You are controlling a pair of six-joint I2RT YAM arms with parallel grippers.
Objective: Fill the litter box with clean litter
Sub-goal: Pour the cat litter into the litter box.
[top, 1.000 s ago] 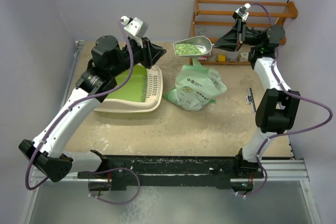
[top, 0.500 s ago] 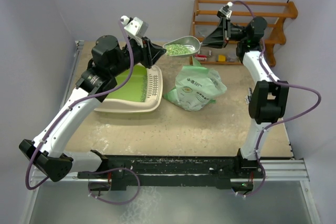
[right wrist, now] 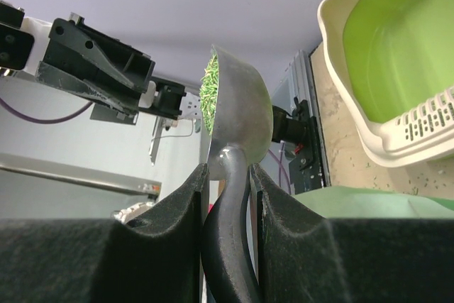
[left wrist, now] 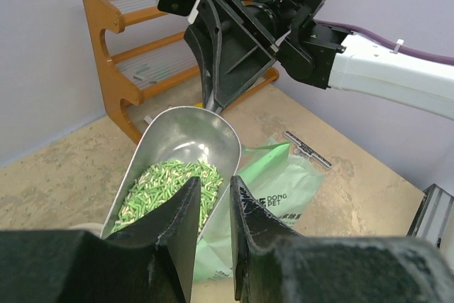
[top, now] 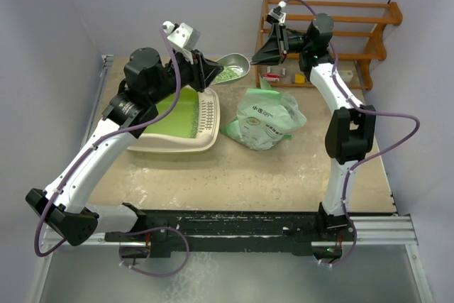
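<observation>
Gripping the scoop (left wrist: 191,133) handle in the right gripper (right wrist: 227,173) at upper centre, litter (left wrist: 164,189) inside, near the box (top: 174,147); holding the left gripper (left wrist: 213,186) alongside, fingers slightly apart, empty.

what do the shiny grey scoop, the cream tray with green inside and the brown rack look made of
Shiny grey scoop: likely metal, dull sheen with soft reflections. Cream tray with green inside: seemingly moulded plastic, smooth, rolled rim. Brown rack: probably wood, warm glossy finish.
</observation>
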